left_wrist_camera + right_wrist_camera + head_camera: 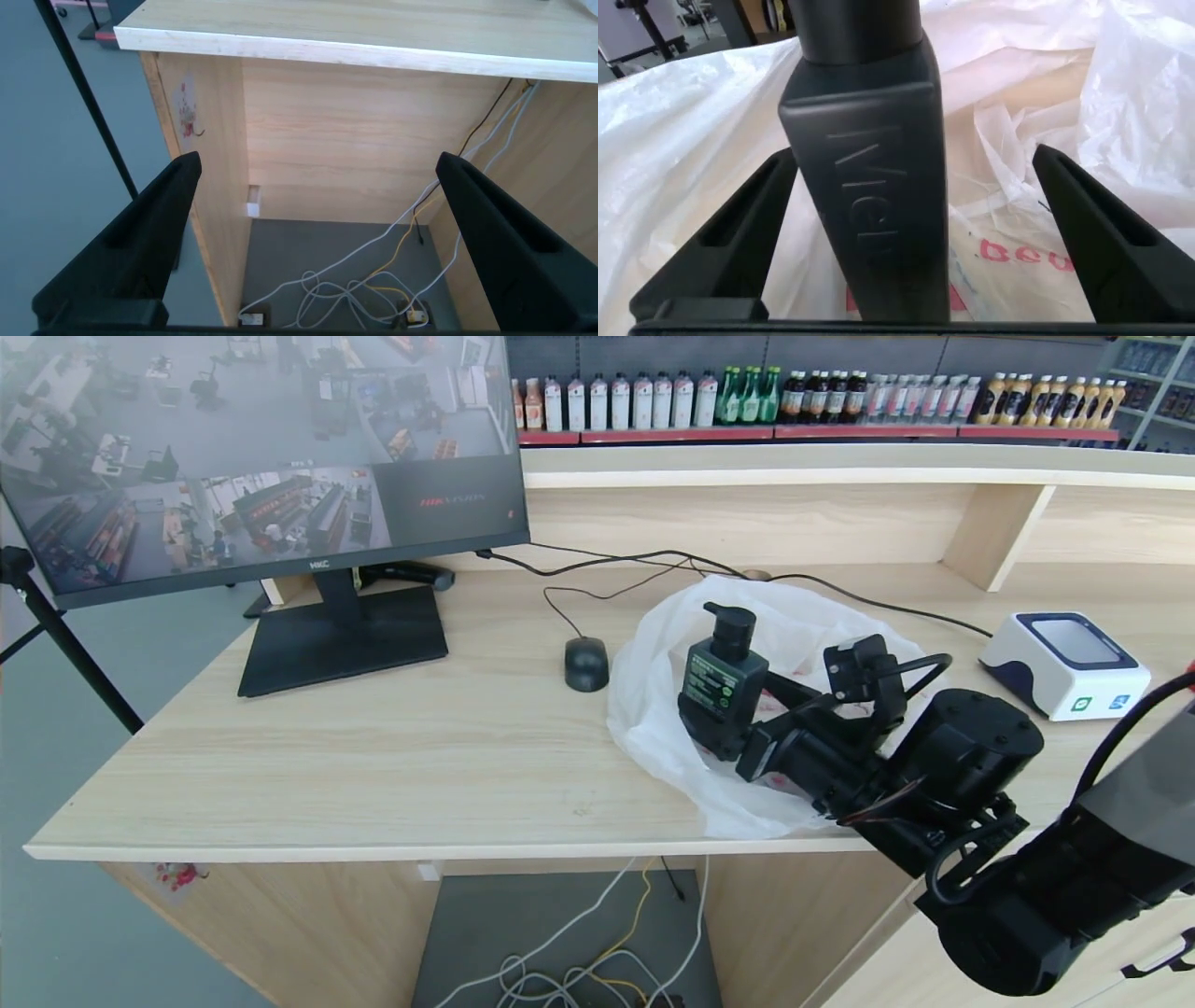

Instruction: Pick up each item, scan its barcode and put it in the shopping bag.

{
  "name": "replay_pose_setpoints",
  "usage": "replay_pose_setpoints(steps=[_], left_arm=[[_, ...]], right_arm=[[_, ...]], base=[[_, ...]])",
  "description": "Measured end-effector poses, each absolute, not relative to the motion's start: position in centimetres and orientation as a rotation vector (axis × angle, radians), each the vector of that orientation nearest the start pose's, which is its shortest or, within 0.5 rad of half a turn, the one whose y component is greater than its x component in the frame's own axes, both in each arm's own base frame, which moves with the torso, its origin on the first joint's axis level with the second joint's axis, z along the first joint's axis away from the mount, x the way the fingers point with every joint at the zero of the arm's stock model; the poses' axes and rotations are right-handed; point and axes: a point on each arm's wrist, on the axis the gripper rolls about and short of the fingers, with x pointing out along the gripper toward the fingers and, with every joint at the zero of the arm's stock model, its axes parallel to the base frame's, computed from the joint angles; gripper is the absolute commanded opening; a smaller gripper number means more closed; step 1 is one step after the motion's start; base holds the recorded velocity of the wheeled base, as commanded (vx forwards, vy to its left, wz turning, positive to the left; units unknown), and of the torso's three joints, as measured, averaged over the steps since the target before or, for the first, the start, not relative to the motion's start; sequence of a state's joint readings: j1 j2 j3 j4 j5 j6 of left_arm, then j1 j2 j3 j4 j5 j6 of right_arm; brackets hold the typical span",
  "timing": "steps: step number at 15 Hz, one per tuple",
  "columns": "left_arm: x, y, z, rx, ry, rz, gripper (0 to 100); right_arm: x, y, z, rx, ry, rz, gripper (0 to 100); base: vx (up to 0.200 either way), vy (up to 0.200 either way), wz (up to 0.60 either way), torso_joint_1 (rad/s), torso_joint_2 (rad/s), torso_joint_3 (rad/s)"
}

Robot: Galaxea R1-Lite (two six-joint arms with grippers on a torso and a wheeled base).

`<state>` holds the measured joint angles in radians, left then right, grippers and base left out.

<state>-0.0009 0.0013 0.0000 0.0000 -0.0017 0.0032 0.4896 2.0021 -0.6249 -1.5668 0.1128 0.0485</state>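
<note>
The black right arm stretches over the light wooden counter, its two-fingered right gripper spread wide. The black left gripper hangs in front of the counter, below its top, likewise spread wide.

The pump bottle is black with a dark green label in white print. The shopping bag is translucent white with red lettering. The right gripper is matte black. The worktop is pale wood with fine streaked grain. The mouse is black. The barcode scanner is white with navy trim, a grey window, and small green and blue marks.
</note>
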Motion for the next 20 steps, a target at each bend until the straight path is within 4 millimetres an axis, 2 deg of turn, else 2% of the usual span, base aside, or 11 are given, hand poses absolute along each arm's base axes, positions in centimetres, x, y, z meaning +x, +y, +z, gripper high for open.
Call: replay_pose_setpoints(steps=[7,14,18,20], left_arm=[[-2.3,0.0,7.6,0.003,0.001,-0.003,100],[-2.3,0.0,7.6,0.003,0.001,-0.003,100],[-2.3,0.0,7.6,0.003,0.001,-0.003,100],[-2.3,0.0,7.6,0.003,0.001,-0.003,100]], right_arm=[[28.4,15.5,15.3,0.093,-0.229,0.607,100],[25.8,14.3,16.8,0.095,-0.25,0.612,100],[25.1,13.9,17.2,0.096,-0.26,0.612,100],[25.0,13.8,17.3,0.097,-0.263,0.611,100]], base=[[0.0,0.0,0.0,0.0,0.0,0.0],[0.0,0.0,0.0,0.0,0.0,0.0],[0.0,0.0,0.0,0.0,0.0,0.0],[-0.2,0.0,0.0,0.002,0.0,0.002]])
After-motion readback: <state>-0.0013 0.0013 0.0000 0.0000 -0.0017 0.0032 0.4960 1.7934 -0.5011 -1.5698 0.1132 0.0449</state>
